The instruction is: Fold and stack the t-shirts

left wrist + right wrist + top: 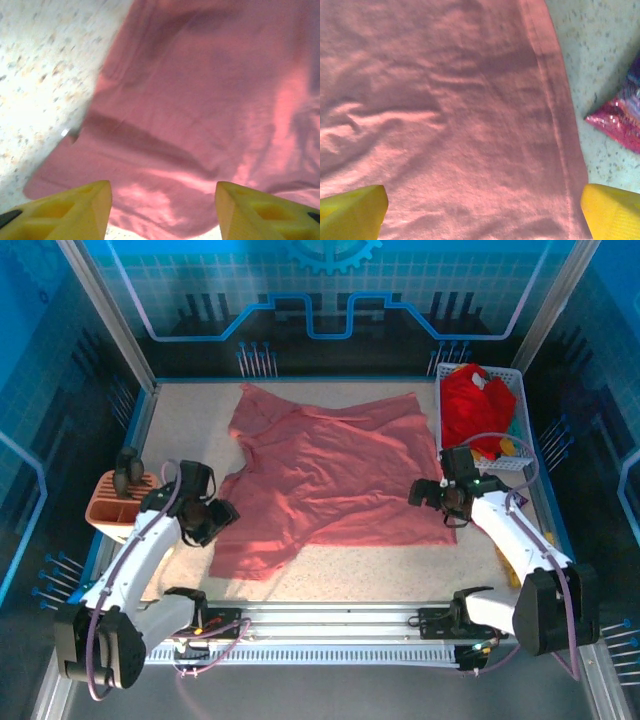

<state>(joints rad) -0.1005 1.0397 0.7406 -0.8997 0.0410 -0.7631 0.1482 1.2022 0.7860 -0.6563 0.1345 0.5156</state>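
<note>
Left fingers stand apart with nothing between them, hanging just over the lower-left edge of the salmon-pink t-shirt. Right fingers are spread wide, straddling the shirt's hemmed side edge, which runs top to bottom at the right of the wrist view. The shirt lies spread on the desk between the two arms, one at each side. The red t-shirt sits in the basket, upper right.
</note>
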